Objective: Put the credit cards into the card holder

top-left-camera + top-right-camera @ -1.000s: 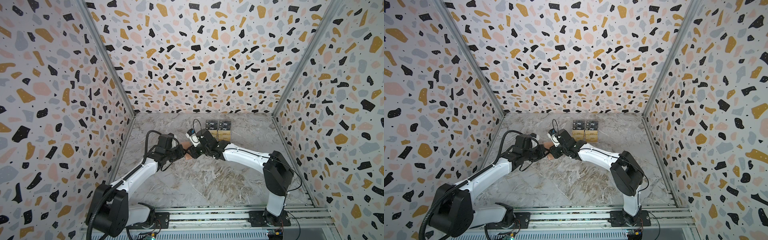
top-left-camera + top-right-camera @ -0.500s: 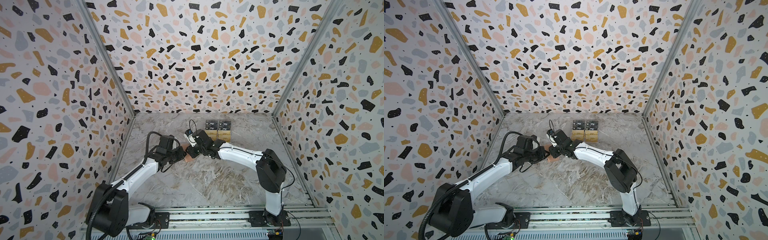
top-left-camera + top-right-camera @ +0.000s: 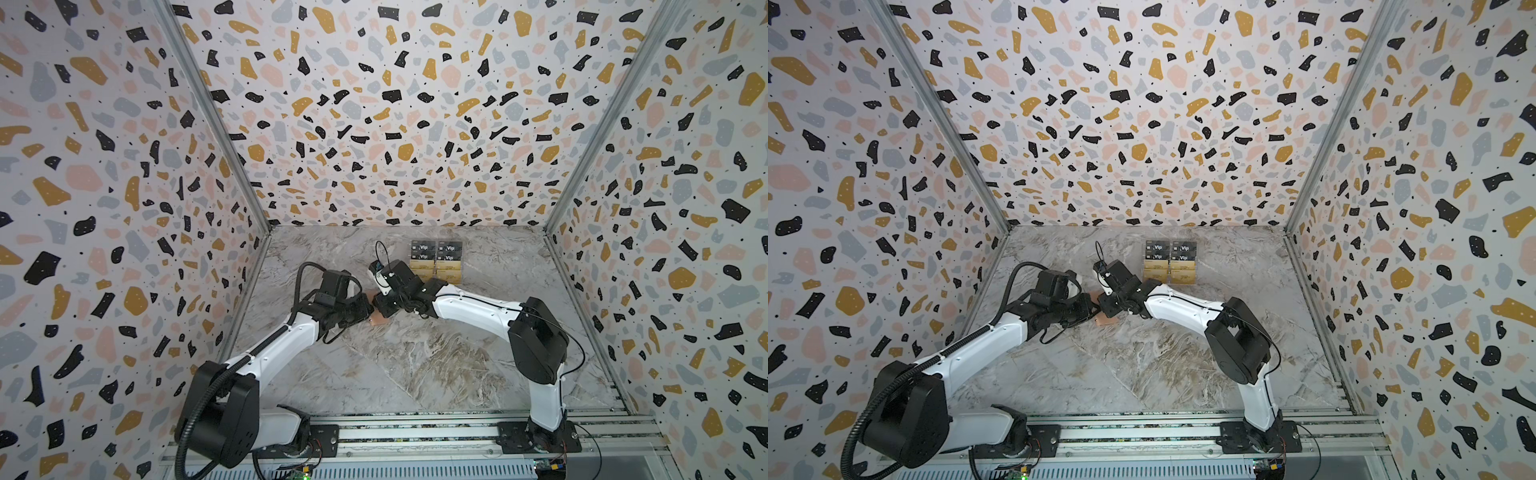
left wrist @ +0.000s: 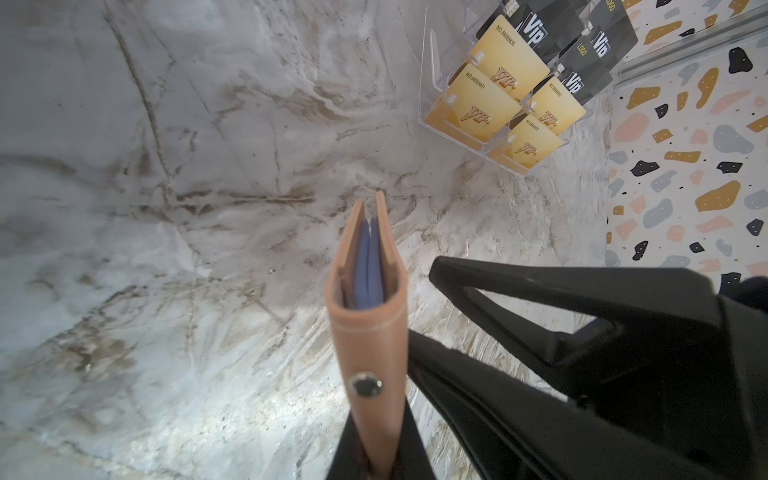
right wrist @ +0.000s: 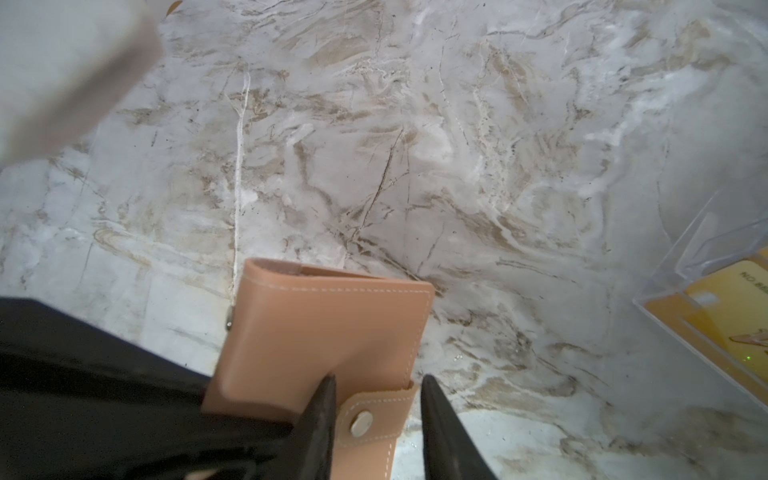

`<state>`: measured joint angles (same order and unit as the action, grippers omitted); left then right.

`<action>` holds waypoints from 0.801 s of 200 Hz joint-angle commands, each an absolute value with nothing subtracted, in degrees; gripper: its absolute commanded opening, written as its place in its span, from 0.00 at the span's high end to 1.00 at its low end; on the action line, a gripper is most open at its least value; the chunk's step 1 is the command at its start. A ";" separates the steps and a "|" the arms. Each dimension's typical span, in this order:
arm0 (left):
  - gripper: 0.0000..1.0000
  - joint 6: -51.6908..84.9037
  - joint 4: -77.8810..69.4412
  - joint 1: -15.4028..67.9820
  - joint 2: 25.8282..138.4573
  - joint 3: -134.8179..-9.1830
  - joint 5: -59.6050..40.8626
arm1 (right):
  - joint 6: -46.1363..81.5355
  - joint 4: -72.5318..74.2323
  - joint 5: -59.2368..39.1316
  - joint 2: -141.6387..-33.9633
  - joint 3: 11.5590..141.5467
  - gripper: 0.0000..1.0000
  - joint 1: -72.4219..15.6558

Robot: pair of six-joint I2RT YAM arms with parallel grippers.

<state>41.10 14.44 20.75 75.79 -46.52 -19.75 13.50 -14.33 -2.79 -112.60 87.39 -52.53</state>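
Observation:
The tan-pink card holder [image 4: 368, 316] is held on edge just above the table, with my left gripper [image 4: 379, 409] shut on its snap-button end; blue sleeves show between its covers. In both top views only a bit of the holder [image 3: 376, 318] [image 3: 1102, 319] shows between the two grippers. My right gripper [image 5: 379, 378] stands open astride the holder's strap tab [image 5: 370, 419]: one finger touches the tab, the other stands clear. Its black fingers [image 4: 540, 299] lie beside the holder. The credit cards [image 3: 436, 262] [image 4: 523, 79], black and gold, stand behind.
The cards stand in a clear tiered rack [image 4: 432, 58] near the back wall, just beyond my right wrist; one corner of the rack [image 5: 706, 232] shows in the right wrist view. Patterned walls close three sides. A rail [image 3: 415, 436] with both arm bases runs along the front.
My right gripper has moved down a little at the card holder and its jaws have narrowed around the strap tab. The left gripper has kept its hold and place.

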 commanded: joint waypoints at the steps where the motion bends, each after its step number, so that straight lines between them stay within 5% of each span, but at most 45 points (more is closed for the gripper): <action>1: 1.00 39.53 8.85 21.45 75.28 -50.14 -21.28 | 13.61 -19.15 -4.79 -112.42 88.25 0.64 -53.75; 160: 1.00 37.97 8.91 22.07 75.94 -50.32 -20.89 | 13.06 -21.71 -2.92 -113.85 89.96 0.69 -54.05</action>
<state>39.11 15.38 21.30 76.55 -47.68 -18.22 13.80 -19.09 -3.38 -112.62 88.47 -52.90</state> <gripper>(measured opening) 0.101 0.316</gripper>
